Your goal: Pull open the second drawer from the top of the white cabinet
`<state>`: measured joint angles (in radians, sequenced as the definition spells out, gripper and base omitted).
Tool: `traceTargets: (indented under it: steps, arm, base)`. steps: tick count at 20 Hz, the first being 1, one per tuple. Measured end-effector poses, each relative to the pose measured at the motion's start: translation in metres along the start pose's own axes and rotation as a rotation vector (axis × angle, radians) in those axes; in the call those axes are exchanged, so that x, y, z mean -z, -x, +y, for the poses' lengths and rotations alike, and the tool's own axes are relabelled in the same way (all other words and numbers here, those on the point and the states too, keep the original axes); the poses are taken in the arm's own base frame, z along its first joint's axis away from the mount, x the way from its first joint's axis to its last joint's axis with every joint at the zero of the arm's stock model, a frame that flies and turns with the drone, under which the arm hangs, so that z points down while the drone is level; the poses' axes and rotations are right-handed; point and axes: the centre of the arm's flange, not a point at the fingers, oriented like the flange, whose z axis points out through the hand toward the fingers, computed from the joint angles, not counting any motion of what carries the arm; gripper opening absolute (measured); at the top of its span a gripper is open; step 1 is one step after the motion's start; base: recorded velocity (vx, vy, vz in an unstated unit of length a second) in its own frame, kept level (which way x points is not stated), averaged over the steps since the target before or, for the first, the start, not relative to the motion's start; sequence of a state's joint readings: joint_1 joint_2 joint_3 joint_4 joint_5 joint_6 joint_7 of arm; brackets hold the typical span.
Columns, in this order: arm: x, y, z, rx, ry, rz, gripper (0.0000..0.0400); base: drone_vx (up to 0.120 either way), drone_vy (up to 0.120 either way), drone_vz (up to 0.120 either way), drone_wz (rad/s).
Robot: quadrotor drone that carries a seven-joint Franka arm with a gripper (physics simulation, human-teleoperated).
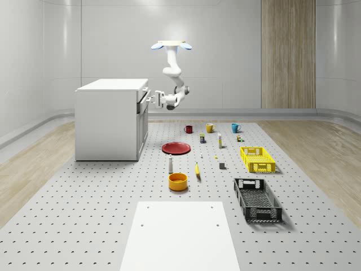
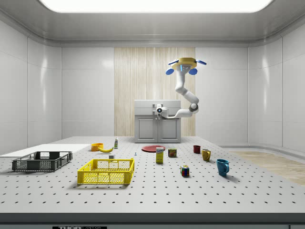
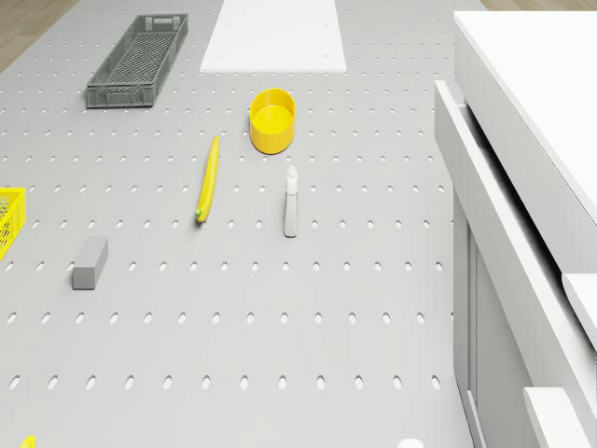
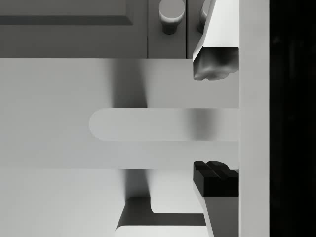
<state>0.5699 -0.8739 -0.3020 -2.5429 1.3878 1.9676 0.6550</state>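
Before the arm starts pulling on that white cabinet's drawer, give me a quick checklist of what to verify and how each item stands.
1. Rounded white bar handle between the gripper's fingers: ok, one finger on each side.
2. Fingers shut on the handle: not ok, there are gaps on both sides.
3. Right drawer: probably ok. This handle lies between another bar handle and the round door knobs.
4. Drone hovering off the white cabinet's front, not touching it: ok.
5. Pull path clear: ok. The flat red plate and the other floor items sit well below the arm.
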Motion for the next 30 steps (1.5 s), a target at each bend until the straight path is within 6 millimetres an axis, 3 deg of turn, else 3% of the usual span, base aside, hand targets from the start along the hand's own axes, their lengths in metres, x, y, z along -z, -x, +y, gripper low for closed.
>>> traceTargets:
  steps: [5, 8, 12, 14, 16, 21, 30]
  arm:
    - [-0.013, 0.0, 0.0, 0.0, -0.001, -0.001, 0.0288]
    - [-0.018, 0.0, 0.0, 0.0, -0.001, -0.001, 0.0189]
    - [-0.013, 0.0, 0.0, 0.0, -0.001, -0.001, 0.0133]
    - [-0.01, 0.0, 0.0, -0.008, 0.001, 0.0, 0.0129]
    - [-0.004, 0.014, -0.005, -0.068, 0.025, 0.027, 0.0233]
    - [0.003, 0.005, -0.002, -0.011, 0.017, 0.018, 0.0158]
    - [0.04, 0.001, 0.0, -0.006, 0.008, 0.007, 0.013]
  base:
    - [0.0, 0.0, 0.0, 0.0]
    - [0.0, 0.0, 0.0, 0.0]
    - [0.0, 0.0, 0.0, 0.0]
    - [0.0, 0.0, 0.0, 0.0]
    - [0.0, 0.0, 0.0, 0.0]
    - [0.0, 0.0, 0.0, 0.0]
    - [0.0, 0.0, 0.0, 0.0]
